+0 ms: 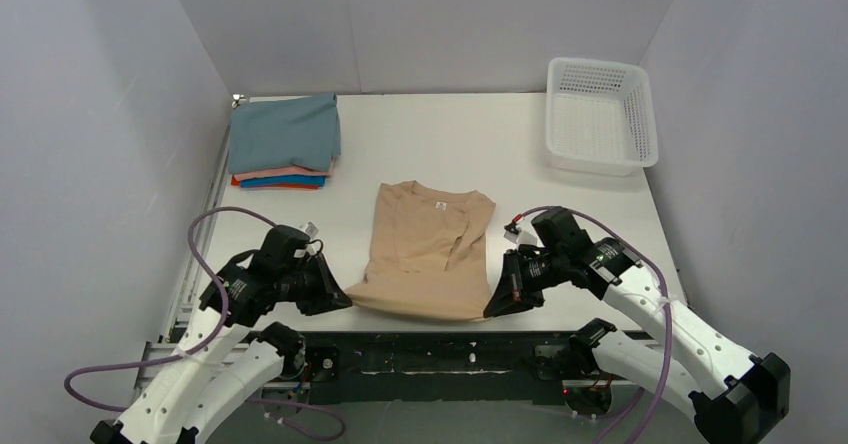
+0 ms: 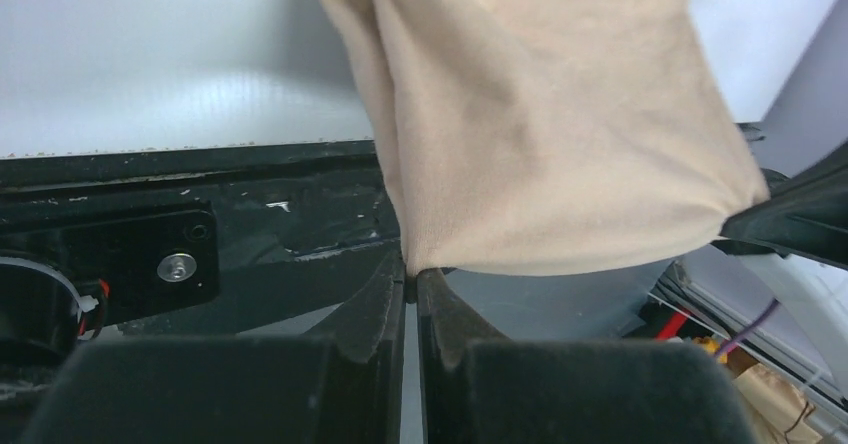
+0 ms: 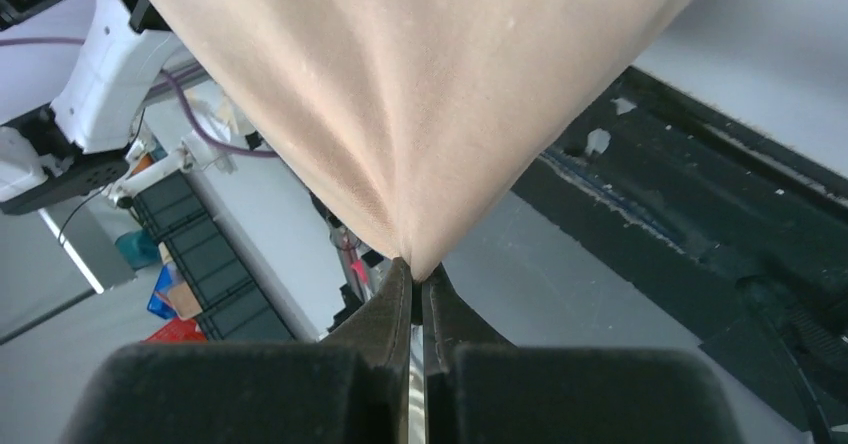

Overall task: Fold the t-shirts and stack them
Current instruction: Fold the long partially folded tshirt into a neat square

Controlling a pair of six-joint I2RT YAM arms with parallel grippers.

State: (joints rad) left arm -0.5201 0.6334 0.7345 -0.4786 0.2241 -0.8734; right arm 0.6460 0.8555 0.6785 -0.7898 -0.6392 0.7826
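Top view. The tan t-shirt (image 1: 430, 249) lies at the middle of the white desk (image 1: 450, 144), toward the near edge, with its collar and small white neck label (image 1: 438, 205) on the far side. The body is narrowed, with loose folds along its right side. Its near hem is held at both corners and stretched between the 2 hands.

Left hand (image 1: 338, 299): at the near-left corner of the hem. In the left wrist view its fingers (image 2: 385, 299) are pressed together, pinching the corner of the tan cloth, which spreads away from them over the dark rail at the desk's near edge.

Right hand (image 1: 495, 304): at the near-right corner of the hem. In the right wrist view its fingers (image 3: 392, 304) are likewise pressed together on a point of the cloth, which fans out taut from the grip.

Far-left corner of the desk: a stack of 4 folded t-shirts, the grey-blue t-shirt (image 1: 285, 132) on top, then the edges of the salmon t-shirt (image 1: 290, 173), the bright blue t-shirt (image 1: 292, 180) and the orange-red t-shirt (image 1: 283, 186) at the bottom. The stack is well apart from the tan t-shirt.

Far-right corner: a white lattice basket (image 1: 598, 65).
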